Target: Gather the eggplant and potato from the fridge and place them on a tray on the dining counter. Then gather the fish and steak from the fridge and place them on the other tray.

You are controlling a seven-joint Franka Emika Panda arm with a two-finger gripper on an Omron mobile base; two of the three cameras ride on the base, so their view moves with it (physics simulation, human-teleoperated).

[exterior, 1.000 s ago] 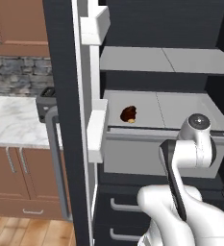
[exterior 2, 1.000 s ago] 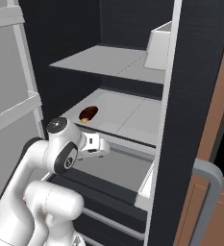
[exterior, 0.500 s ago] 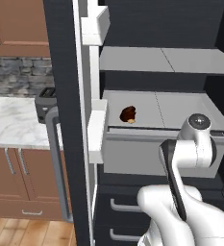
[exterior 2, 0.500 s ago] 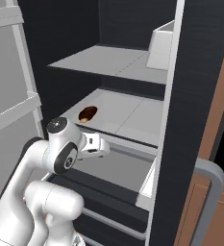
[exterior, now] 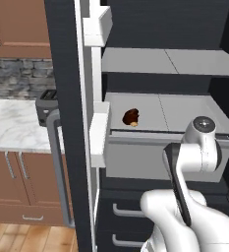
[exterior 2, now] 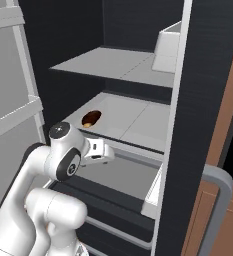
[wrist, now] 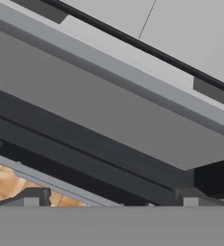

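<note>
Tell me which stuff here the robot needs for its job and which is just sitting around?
Needed: the open fridge; the brown food on its middle shelf, though what it is isn't clear.

Just sitting around: toaster; marble wall counter; wood cabinets.

The fridge (exterior: 150, 64) stands open, a tall black cabinet with pale grey shelves inside and white bins on its door. On the lower shelf, near the left end and just behind the front edge, lies a small dark brown lump with a lighter patch, likely the steak (exterior: 131, 117) (exterior 2: 91, 118).
</note>
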